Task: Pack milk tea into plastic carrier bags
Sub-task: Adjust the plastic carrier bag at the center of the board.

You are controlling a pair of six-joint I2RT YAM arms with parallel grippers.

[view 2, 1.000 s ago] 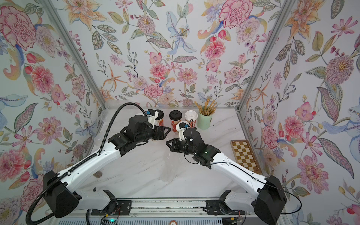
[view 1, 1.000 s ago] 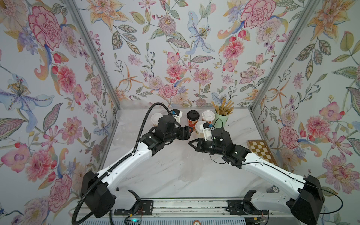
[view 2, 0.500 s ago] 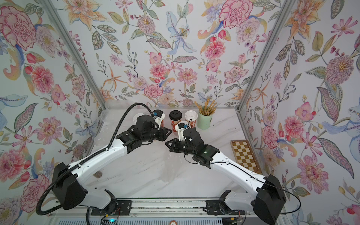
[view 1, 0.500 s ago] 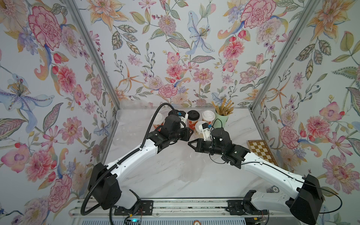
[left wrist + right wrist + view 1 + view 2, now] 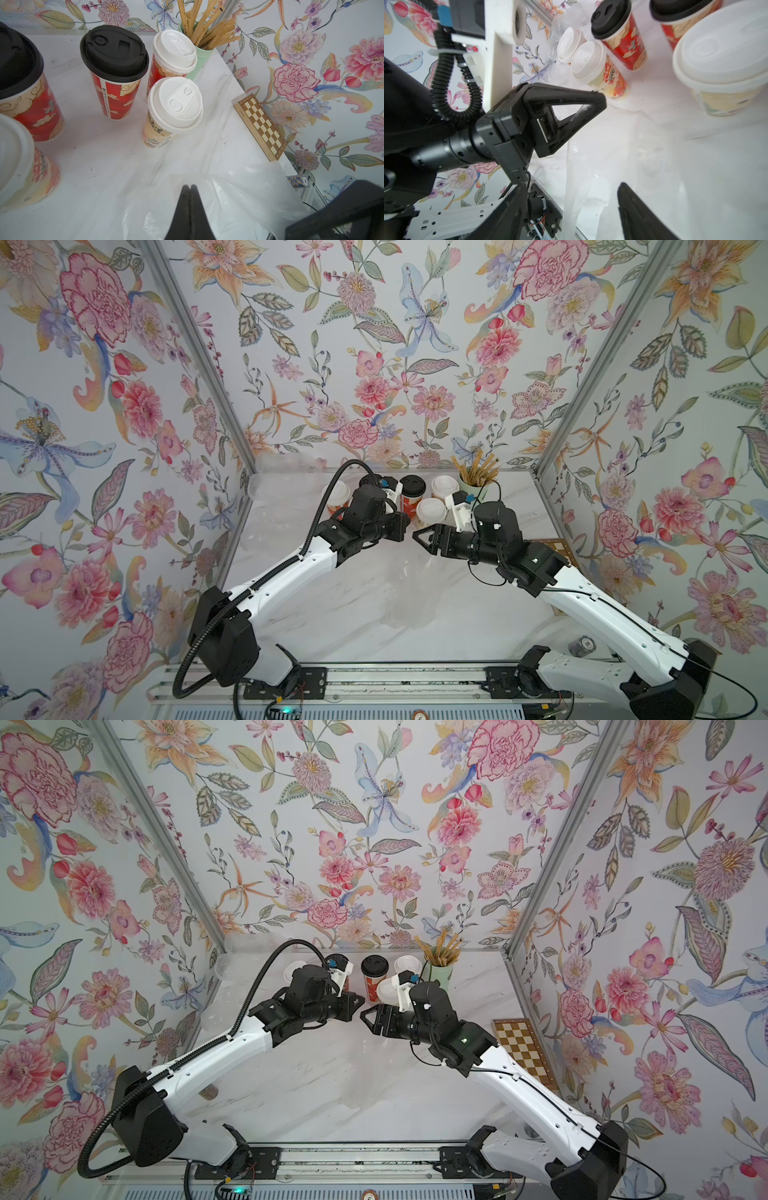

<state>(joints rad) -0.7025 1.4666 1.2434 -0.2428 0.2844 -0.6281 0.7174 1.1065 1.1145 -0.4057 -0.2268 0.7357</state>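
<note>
**While jaws meet mid-worktop, cups line the back edge**

Where both arms reach in over the white marble worktop (image 5: 332,626), the left gripper (image 5: 405,526) and right gripper (image 5: 419,536) stand almost tip to tip, just in front of the cups. The left jaws are clenched tight, tips against a thin, transparent, crinkly plastic carrier bag (image 5: 228,199), well above the worktop. Whether a fold is nipped between them cannot be told. The right jaws are released, spread wide above the same film with nothing between them.

Tall lidded takeaway cups (image 5: 412,489), printed red and cream with black or white lids, stand upright in a cluster along the back edge. The nearest is just beside both grippers. A mint-green cup of brown straws (image 5: 473,485) closes the row's right end. A wooden chessboard (image 5: 521,1048) lies along the right edge. More clear bags (image 5: 291,466) are heaped in the back left corner. Apart from the film, the front half lies open.
</note>
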